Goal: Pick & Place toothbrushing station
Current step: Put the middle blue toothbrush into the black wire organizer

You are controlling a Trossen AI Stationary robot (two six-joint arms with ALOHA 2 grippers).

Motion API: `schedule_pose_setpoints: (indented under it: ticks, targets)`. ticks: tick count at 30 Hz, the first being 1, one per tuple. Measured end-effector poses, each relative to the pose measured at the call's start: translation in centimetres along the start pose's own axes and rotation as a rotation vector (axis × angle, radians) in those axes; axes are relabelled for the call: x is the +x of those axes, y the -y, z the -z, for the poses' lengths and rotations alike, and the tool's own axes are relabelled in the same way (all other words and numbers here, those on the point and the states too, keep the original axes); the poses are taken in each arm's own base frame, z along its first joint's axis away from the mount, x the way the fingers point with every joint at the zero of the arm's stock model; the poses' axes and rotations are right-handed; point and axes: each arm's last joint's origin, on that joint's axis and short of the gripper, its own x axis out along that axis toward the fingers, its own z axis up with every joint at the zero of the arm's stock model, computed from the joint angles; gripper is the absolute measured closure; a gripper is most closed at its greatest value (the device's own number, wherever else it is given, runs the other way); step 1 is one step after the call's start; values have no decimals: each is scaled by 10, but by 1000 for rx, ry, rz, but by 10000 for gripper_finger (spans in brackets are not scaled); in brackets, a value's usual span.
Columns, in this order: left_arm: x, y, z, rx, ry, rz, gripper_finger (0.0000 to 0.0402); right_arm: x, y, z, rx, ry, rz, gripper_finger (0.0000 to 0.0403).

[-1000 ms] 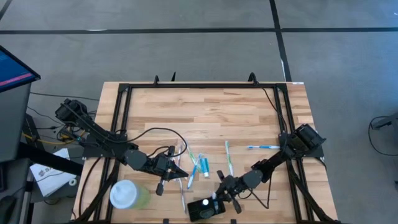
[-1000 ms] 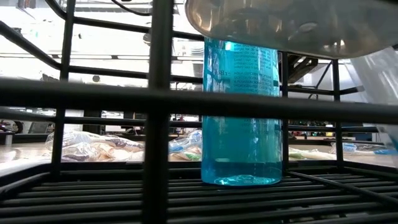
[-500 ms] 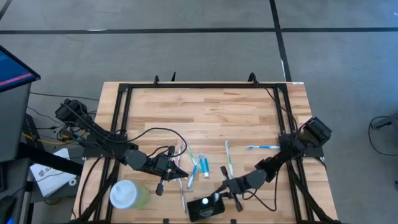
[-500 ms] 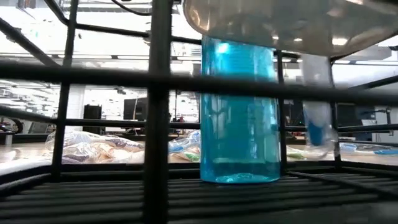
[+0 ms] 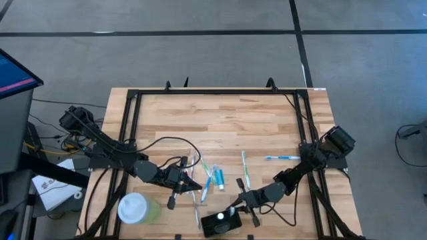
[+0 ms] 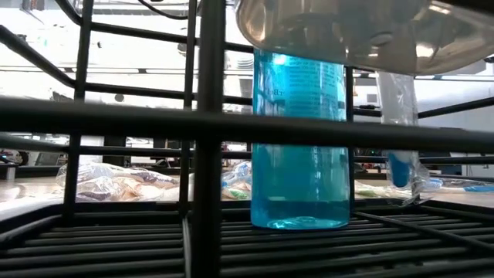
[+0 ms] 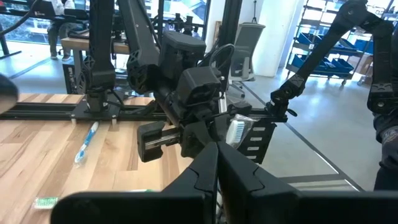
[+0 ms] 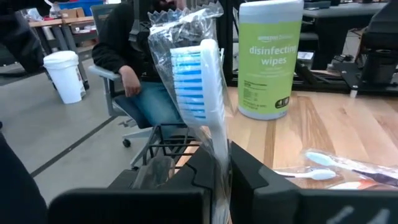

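light butcher-block wooden table (image 5: 220, 120) framed by black metal rails (image 5: 217, 91). pale green canister of disinfecting wipes with white round lid (image 5: 137, 209) upright at the near left corner, label readable in the right wrist view (image 8: 269, 59). seated person in dark top and blue jeans (image 8: 134, 68) beyond the table edge, next to a white bucket (image 8: 64, 76). grey office chair (image 7: 244, 58) on the polished floor, blue storage bins (image 7: 326, 53) behind. translucent blue bottle (image 6: 301, 139) close behind black bars.

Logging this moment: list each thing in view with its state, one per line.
Right gripper: shut on wrapped blue toothbrush, bristles up.
Left gripper: shut, high over the loose toothbrushes.
Black holder: at the table's near edge.
Wipes canister: upright, lid closed.
Far toothbrush: lying flat, alone.
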Motion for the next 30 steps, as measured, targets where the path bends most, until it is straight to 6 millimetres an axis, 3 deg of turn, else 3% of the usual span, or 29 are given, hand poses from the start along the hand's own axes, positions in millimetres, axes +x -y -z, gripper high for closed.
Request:
schedule_pose_setpoints:
  ticks: [30]
  targets:
    - [1, -2, 0, 5, 1, -9, 398, 0, -1, 1, 31, 2, 27, 393]
